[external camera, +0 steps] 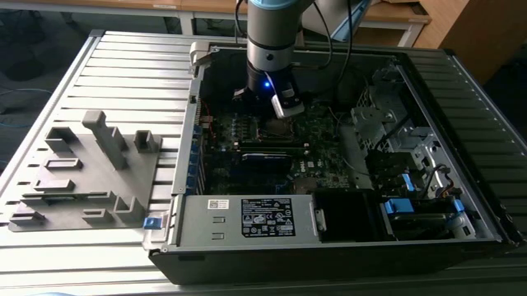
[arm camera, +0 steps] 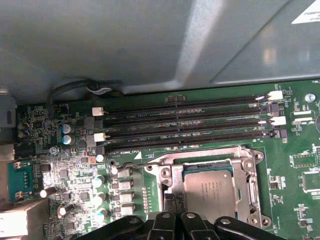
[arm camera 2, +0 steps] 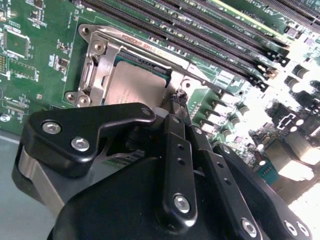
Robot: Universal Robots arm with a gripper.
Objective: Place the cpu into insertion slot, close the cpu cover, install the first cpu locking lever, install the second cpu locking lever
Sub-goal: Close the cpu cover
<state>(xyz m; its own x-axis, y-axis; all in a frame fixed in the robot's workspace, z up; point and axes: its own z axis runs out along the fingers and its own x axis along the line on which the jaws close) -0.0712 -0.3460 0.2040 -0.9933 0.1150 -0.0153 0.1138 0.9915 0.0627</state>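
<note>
Beside the insertion slot (arm camera: 248,192), the gripper (arm camera 2: 177,99) is hovering, tips pressed together. The cpu (arm camera: 210,187) is sitting inside. Probably light and fragile, so hold by edges.

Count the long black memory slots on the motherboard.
8. In the first wrist view the memory slots run parallel between the case wall and the cpu: one nearest the wall, two in the middle, one nearest the cpu. Four more lie on the cpu's other side.

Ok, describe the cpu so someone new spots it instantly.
Inside the open computer case, find the green motherboard and its eight long black memory slots. Beside them sits the silver cpu cover; the cpu is the flat, dull grey metal square in its cut-out, the only smooth plate among small components.
</note>
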